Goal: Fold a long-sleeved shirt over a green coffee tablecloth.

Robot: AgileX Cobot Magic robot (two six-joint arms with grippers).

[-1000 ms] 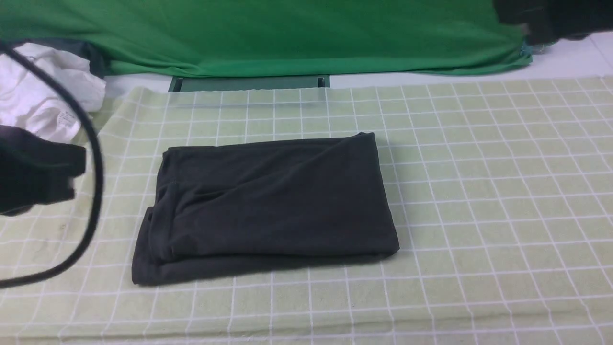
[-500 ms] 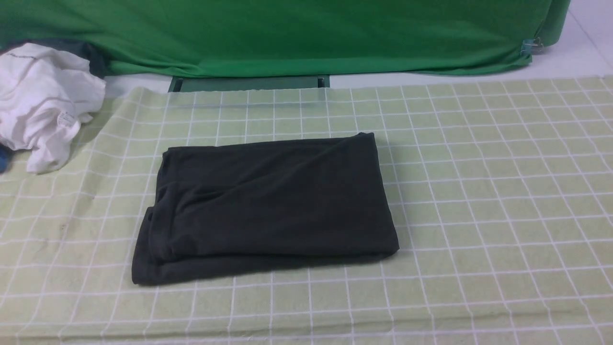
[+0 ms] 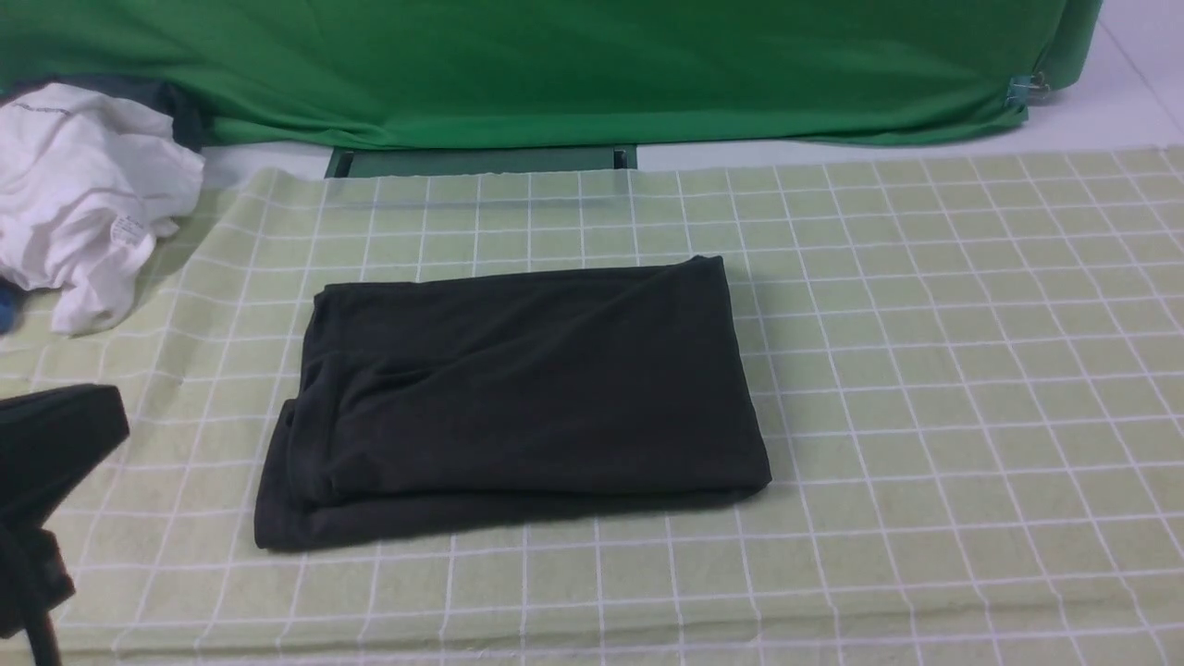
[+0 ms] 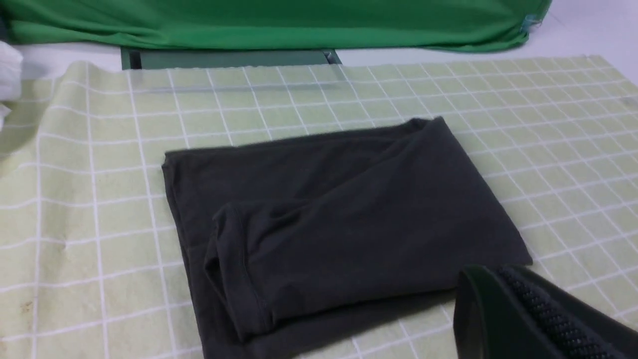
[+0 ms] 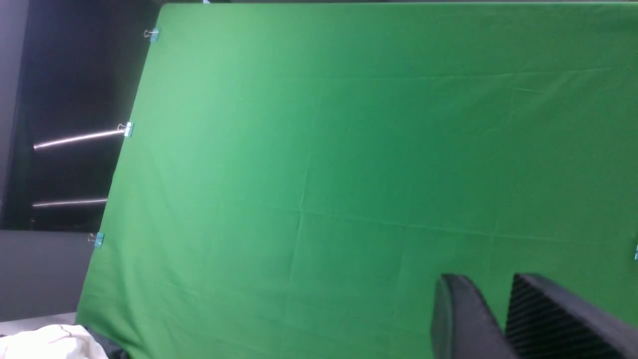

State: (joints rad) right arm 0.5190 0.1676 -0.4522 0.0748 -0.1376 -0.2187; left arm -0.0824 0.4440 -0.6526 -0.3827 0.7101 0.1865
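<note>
The long-sleeved shirt (image 3: 518,398) lies folded into a dark rectangle on the green coffee tablecloth (image 3: 925,370), slightly left of centre. The left wrist view shows the same shirt (image 4: 319,224) on the tablecloth (image 4: 99,174). My left gripper (image 4: 491,279) hovers well above the table, to the left of the folded shirt, fingers pressed together and holding nothing. In the front view only a black part of my left arm (image 3: 55,444) shows, at the lower left, apart from the shirt. My right gripper (image 5: 486,279) is raised and faces the backdrop, with a gap between its fingers and nothing in it.
A crumpled white garment (image 3: 83,194) lies at the table's back left corner. The vivid green backdrop (image 3: 555,65) hangs along the far edge, with a dark green panel (image 3: 481,159) at its foot. The backdrop (image 5: 349,149) fills the right wrist view.
Both arms left the front view half a second ago. My left arm now shows again at the lower left. The folded shirt has not moved.
</note>
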